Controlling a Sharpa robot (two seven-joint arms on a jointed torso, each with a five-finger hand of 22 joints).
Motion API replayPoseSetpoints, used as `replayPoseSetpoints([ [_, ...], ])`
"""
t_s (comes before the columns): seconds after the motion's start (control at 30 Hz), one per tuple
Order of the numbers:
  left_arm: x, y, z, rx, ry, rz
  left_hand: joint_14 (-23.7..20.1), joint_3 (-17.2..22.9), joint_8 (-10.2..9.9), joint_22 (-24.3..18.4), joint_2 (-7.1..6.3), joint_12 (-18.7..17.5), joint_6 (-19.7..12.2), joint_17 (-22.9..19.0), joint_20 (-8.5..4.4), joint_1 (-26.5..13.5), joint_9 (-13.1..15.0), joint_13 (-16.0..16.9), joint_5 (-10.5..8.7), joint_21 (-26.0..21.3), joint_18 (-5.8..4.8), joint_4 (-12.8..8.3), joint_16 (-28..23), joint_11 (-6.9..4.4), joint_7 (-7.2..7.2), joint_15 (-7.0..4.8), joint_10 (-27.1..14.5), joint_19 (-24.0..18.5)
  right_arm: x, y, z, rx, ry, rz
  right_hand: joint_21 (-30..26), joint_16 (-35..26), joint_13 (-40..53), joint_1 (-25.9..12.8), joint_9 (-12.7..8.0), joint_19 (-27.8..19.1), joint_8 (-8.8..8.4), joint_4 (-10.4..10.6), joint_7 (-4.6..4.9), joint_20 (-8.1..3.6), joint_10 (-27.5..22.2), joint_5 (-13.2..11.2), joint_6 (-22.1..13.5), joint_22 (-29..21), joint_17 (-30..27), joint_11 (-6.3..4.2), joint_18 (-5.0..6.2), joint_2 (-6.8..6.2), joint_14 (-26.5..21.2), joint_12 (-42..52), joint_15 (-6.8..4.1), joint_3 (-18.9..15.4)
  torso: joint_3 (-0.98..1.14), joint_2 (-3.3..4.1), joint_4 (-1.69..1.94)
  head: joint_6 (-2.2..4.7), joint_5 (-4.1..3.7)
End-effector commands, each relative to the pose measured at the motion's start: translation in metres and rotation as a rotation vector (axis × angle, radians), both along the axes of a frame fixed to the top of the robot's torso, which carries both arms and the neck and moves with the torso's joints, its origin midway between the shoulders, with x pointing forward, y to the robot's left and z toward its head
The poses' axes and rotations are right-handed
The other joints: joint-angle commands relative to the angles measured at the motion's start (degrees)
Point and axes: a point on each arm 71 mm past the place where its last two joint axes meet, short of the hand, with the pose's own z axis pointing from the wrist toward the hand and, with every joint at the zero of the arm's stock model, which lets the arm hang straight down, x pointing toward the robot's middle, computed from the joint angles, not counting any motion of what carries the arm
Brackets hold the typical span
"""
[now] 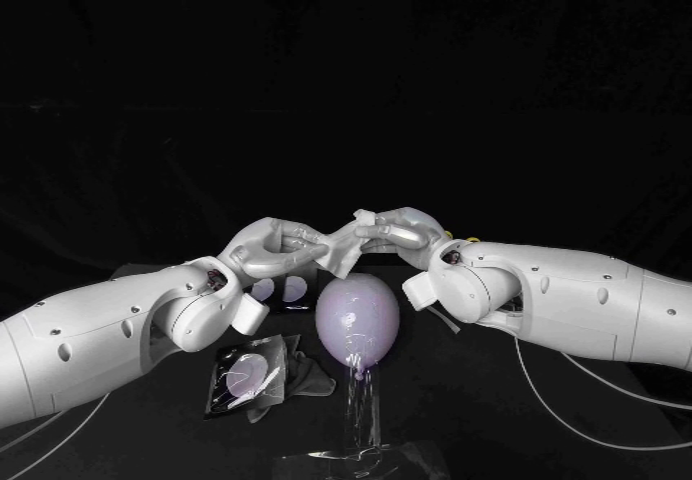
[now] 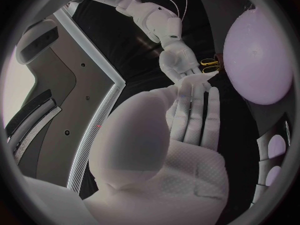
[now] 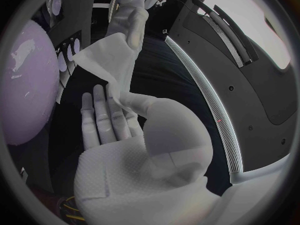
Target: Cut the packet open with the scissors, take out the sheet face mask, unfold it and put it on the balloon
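A: What is being held, and by which hand?

B: The sheet mask (image 1: 346, 252) is pinched at one edge by the left hand (image 1: 271, 250) and at the opposite edge by the right hand (image 1: 401, 232). It is stretched between them and only partly unfolded. Both hands are closed on it; neither is spread.

A: Where are the other things, taken from the hands?

B: The balloon (image 1: 358, 320) is found just below the gap between the two hands, raised on a clear stand (image 1: 361, 415). One packet (image 1: 245, 378) lies flat on the table (image 1: 490, 400), below the left hand and nearer the robot. The yellow handles of the scissors (image 2: 210, 63) are glimpsed beyond the right hand, beside the balloon.

A: How is the unfolding best done?

B: Probably the hands should be drawn apart slowly and evenly, so that the wet layers are peeled rather than torn. The pinches should be kept at the very edges, so that no fold is trapped under a finger. The sheet should be kept clear of the balloon until it is fully spread, since a damp mask is likely to cling where it first touches.

A: And the count?

B: One mask, one balloon, one stand, three packets and one pair of scissors are counted, along with two hands.
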Motion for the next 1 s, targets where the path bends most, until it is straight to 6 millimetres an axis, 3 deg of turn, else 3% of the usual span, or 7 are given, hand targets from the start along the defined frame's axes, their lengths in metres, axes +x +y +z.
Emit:
replayPoseSetpoints([
  [0.03, -0.002, -0.004, 0.006, -0.033, 0.01, -0.068, -0.6, 0.5, 0.3, 0.2, -0.07, 0.5, -0.6, 0.4, 0.0, -0.9, 9.1, 0.2, -0.07, 0.5, -0.69, -0.3, 0.7, 0.05, 0.02, 0.02, -0.1, -0.4, 0.0, 0.002, 0.001, -0.012, -0.02, 0.042, -1.4, -0.5, 0.0, -0.7, 0.1, -0.9, 0.4, 0.2, 0.13, 0.19, -1.2, -0.1, -0.5, -1.3, -0.4, 0.22, 0.41, 0.17, -0.8, 0.0, 0.1, 0.6, 0.0, -0.04, -0.03, 0.06, 0.06],
  [0.27, -0.001, -0.003, 0.008, -0.037, 0.051, -0.086, -1.2, 1.3, 0.5, 0.4, -0.11, 0.7, -0.8, 0.9, -0.05, -2.0, 9.7, 0.4, -0.05, 0.9, -0.67, -1.1, 1.8, 0.04, 0.07, -0.01, -0.2, -0.5, -0.002, 0.005, 0.002, 0.039, -0.016, 0.062, -3.4, -2.6, 0.0, -0.9, 0.5, -3.1, 0.96, 0.5, 0.63, 0.49, -3.6, -0.1, -0.6, -4.9, -1.8, 0.95, -0.25, 0.3, -3.2, 0.1, 0.94, 1.4, 0.05, 0.0, -0.02, 0.28, -0.12],
  [0.43, -0.001, 0.0, 0.006, -0.018, 0.089, -0.087, 0.7, 2.4, 0.5, 1.7, -0.21, 0.8, -1.3, 1.6, -0.87, -3.1, 10.4, 0.5, -0.05, 3.4, 0.72, -2.5, 3.5, 0.16, 0.47, -0.55, -0.7, 2.1, -0.007, 0.009, 0.003, 0.113, 0.007, 0.082, -2.9, -3.5, 0.0, -0.7, 0.8, -1.8, 1.54, 1.2, 1.44, 0.46, -5.0, -0.1, -1.3, -6.4, -2.6, 1.46, -0.05, 1.69, -3.7, 0.0, 1.23, 2.0, 0.06, 0.02, -0.03, 0.17, -0.28],
  [0.57, 0.0, 0.003, 0.004, 0.004, 0.109, -0.075, 2.7, 2.9, 0.4, 2.6, -0.29, 0.6, -1.5, 1.6, -1.61, -3.7, 10.8, 0.4, -0.03, 5.1, 1.31, -3.2, 3.9, 0.22, 0.74, -0.99, -0.9, 3.7, -0.011, 0.011, 0.004, 0.156, 0.017, 0.097, -2.6, -3.3, 0.0, -0.4, 1.9, 1.7, 3.62, 1.5, 1.61, 0.3, -4.4, -0.1, -3.0, -8.1, -2.9, 1.36, 0.41, 2.78, -0.8, 0.1, 0.7, 1.9, 0.04, 0.03, 0.0, 0.22, -0.39],
  [0.6, 0.001, 0.003, 0.004, 0.01, 0.113, -0.072, 3.3, 3.0, 0.4, 2.9, -0.32, 0.6, -1.5, 1.5, -1.89, -3.9, 10.9, 0.4, -0.08, 5.7, 1.28, -3.4, 3.9, 0.21, 0.74, -1.09, -0.9, 4.1, -0.012, 0.011, 0.005, 0.164, 0.019, 0.098, -2.8, -3.5, 0.0, -0.3, 2.6, 2.9, 4.94, 1.6, 1.53, 0.2, -4.2, -0.2, -4.2, -9.2, -3.3, 1.26, 0.52, 3.03, 0.2, 0.1, 0.54, 1.7, 0.03, 0.02, 0.0, 0.21, -0.41],
  [0.77, 0.003, 0.008, 0.001, 0.044, 0.132, -0.045, 6.7, 4.1, 0.0, 4.7, -0.63, -0.1, -1.5, 0.9, -3.45, -5.0, 11.4, 0.0, -0.03, 8.7, 1.15, -5.0, 2.9, 0.21, 0.9, -1.69, -1.0, 5.3, -0.015, 0.011, 0.006, 0.196, 0.02, 0.098, -2.6, -3.4, 0.1, 0.0, 3.9, 5.4, 7.48, 1.8, 1.58, -0.14, -3.2, -0.2, -6.2, -10.8, -3.6, 1.02, 0.73, 3.64, 2.7, 0.2, -0.05, 1.5, 0.03, -0.02, -0.02, 0.07, -0.48],
  [1.0, 0.007, 0.018, -0.001, 0.065, 0.134, 0.013, 7.8, 4.6, -0.3, 5.6, -0.74, -0.4, -1.5, 0.6, -3.9, -5.7, 11.6, -0.2, -0.04, 10.1, 1.02, -5.6, 2.1, 0.24, 0.97, -1.81, -0.9, 5.2, -0.015, 0.006, 0.006, 0.189, 0.029, 0.084, -2.8, -3.0, 0.1, 0.1, 5.8, 7.9, 11.4, 2.1, 1.46, -0.81, -1.0, -0.2, -8.9, -13.2, -4.0, 0.51, 0.81, 4.04, 6.7, 0.3, -0.97, 1.4, 0.0, -0.02, -0.04, -0.12, -0.48],
])
